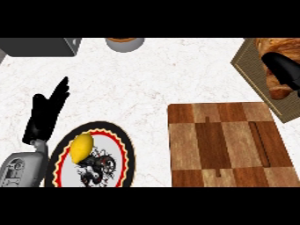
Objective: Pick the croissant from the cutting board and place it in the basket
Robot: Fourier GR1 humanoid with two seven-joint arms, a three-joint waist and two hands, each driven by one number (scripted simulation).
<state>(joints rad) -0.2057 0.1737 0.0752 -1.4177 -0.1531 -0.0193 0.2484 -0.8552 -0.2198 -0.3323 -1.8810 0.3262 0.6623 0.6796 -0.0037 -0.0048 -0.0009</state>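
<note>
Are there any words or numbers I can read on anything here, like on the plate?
None: nothing here carries readable text.
The plate has a black and red picture with a zigzag ring, no letters.
The cutting board, basket and grey box show no labels.

Kitchen counter: white marbled worktop bearing a wooden cutting board, a patterned plate with a lemon, and a basket holding a croissant.

Croissant lies in basket, behind cutting board. Plate, left of board, bears lemon.
</note>
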